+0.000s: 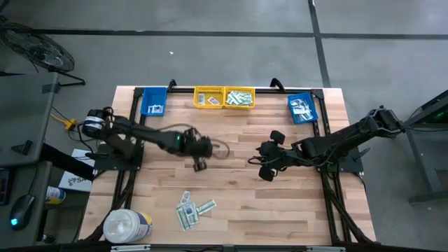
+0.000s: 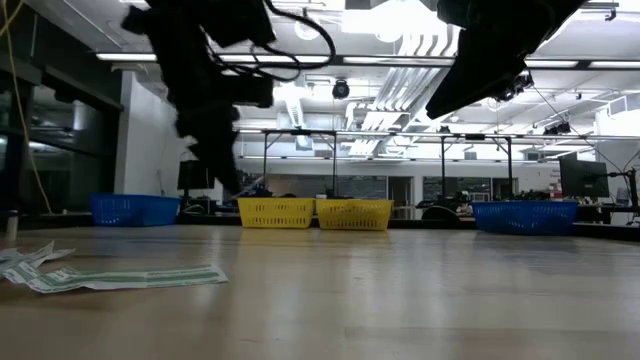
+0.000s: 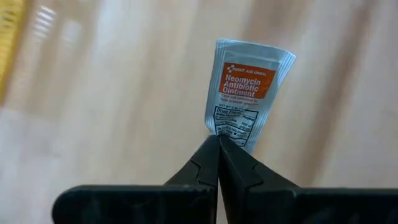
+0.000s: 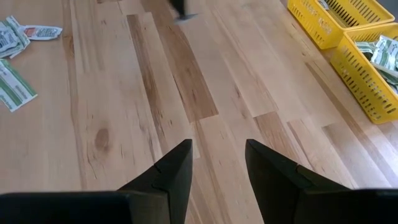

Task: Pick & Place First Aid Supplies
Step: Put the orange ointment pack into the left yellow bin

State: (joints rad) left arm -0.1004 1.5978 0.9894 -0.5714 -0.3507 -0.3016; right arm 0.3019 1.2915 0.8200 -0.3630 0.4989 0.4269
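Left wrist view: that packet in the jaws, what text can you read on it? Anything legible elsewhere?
"FIRST AID ONLY", small, barely legible: top of the orange panel on the ointment packet, pinched by the shut left gripper.
"Neomycin Antibiotic Ointment": same orange panel.
Fine print in the box below: too small to read.
Packets on the table and in the yellow bins: markings too small to read.

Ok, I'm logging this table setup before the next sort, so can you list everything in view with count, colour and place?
Yellow bins: two, side by side at the far edge's middle, packets inside.
Blue bins: two, far corners, second one, packets inside.
Loose packets: several, white and green-white, near edge left of centre.
Tub: one, white, near left corner.
Ointment packet: one, white with orange label, pinched in the left gripper.
Left gripper: shut on that packet, above mid-table.
Right gripper: open, empty, over bare wood right of centre.
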